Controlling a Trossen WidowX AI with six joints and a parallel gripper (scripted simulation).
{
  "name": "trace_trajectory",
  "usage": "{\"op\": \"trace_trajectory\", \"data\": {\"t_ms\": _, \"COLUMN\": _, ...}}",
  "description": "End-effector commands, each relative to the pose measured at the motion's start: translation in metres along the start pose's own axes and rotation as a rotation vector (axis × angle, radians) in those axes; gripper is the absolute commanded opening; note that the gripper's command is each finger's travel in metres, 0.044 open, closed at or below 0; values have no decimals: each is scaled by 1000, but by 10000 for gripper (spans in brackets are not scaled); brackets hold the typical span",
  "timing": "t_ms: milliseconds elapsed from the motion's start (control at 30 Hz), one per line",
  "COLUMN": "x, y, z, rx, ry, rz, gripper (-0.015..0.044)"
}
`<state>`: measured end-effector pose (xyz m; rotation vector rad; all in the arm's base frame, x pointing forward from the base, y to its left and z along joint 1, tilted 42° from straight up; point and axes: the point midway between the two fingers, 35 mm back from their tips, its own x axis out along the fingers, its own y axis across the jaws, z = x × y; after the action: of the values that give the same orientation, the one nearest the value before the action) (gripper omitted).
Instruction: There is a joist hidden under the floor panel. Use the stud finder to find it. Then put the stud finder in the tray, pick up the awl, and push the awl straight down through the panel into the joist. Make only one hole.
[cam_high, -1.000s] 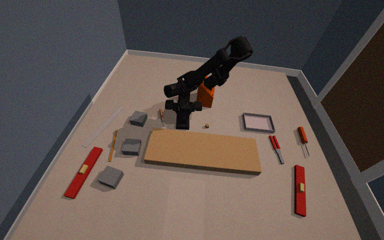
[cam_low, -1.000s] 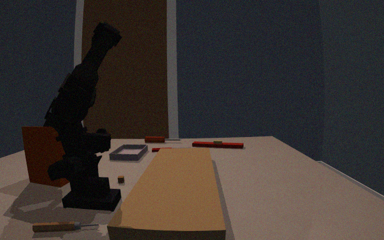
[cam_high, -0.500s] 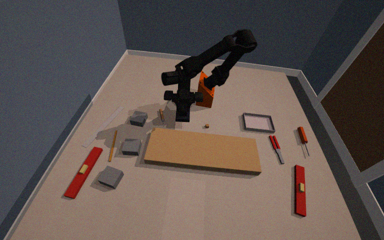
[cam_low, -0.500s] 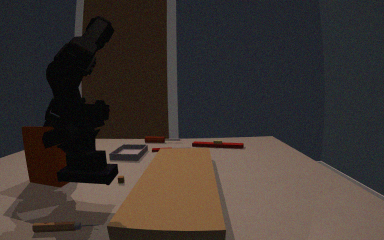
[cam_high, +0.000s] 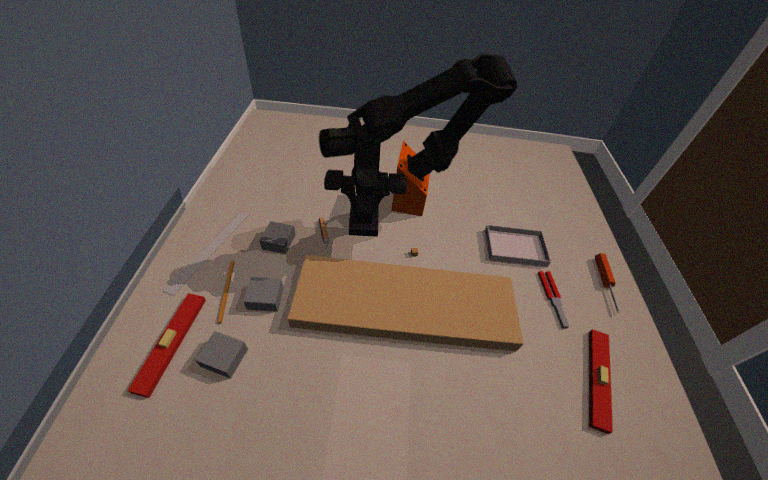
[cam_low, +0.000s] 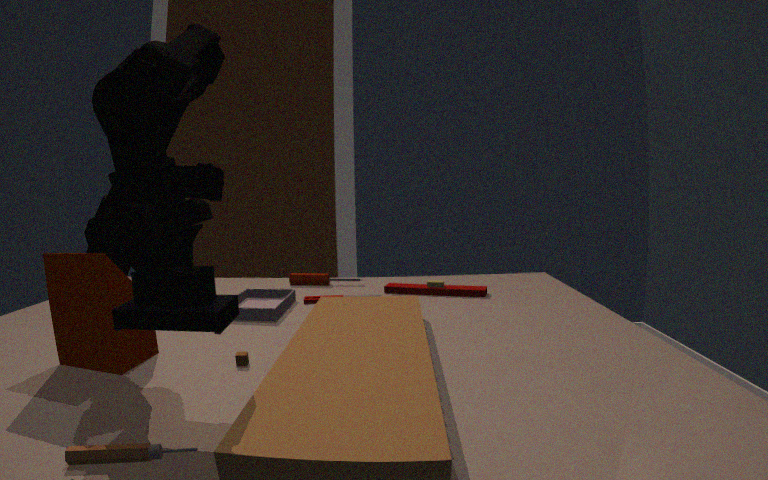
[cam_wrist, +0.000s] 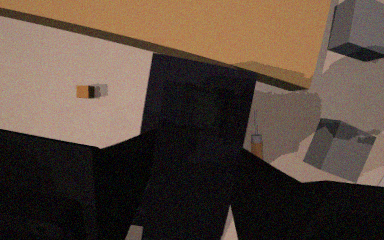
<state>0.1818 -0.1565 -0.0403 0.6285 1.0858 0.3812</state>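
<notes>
My gripper (cam_high: 365, 198) (cam_low: 165, 257) (cam_wrist: 193, 140) is a bit under half open, clamped on the dark stud finder (cam_high: 363, 223) (cam_low: 178, 287) (cam_wrist: 200, 90), one finger on its left side and one on its right. I have it raised off the table, at the far side of the floor panel (cam_high: 404, 305) (cam_low: 351, 384) (cam_wrist: 200, 30).

What counts now is where the panel lies: just to the near side of my grip, most of its length running off to the right. Its long axis goes left to right, the right end a little nearer. The stud finder's long axis runs near to far, across the panel's length, its near end pointing at the far edge. I'm the only arm, so the reach is mine. I judge the next move is to bring it nearer, over the panel, then down to sweep along that length; too low a path could clip the edge.

The tray (cam_high: 518, 262) (cam_low: 261, 315) lies to the right, for later.
</notes>
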Motion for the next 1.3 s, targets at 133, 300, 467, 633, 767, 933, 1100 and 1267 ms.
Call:
{"op": "trace_trajectory", "data": {"t_ms": 133, "x": -3, "y": -21, "z": 30, "rx": 13, "ry": -6, "rz": -13, "gripper": 0}}
{"op": "trace_trajectory", "data": {"t_ms": 300, "x": -2, "y": -33, "z": 48, "rx": 20, "ry": -6, "rz": -17, "gripper": 0}}
{"op": "trace_trajectory", "data": {"t_ms": 467, "x": 0, "y": -44, "z": 66, "rx": 27, "ry": -7, "rz": -20, "gripper": 0}}
{"op": "trace_trajectory", "data": {"t_ms": 633, "x": 2, "y": -53, "z": 84, "rx": 34, "ry": -8, "rz": -23, "gripper": 0}}
{"op": "trace_trajectory", "data": {"t_ms": 767, "x": 5, "y": -60, "z": 98, "rx": 39, "ry": -9, "rz": -24, "gripper": 0}}
{"op": "trace_trajectory", "data": {"t_ms": 933, "x": 10, "y": -68, "z": 116, "rx": 45, "ry": -11, "rz": -25, "gripper": 0}}
{"op": "trace_trajectory", "data": {"t_ms": 1100, "x": 15, "y": -75, "z": 133, "rx": 51, "ry": -13, "rz": -25, "gripper": 0}}
{"op": "trace_trajectory", "data": {"t_ms": 1267, "x": 22, "y": -81, "z": 150, "rx": 58, "ry": -15, "rz": -25, "gripper": 0}}
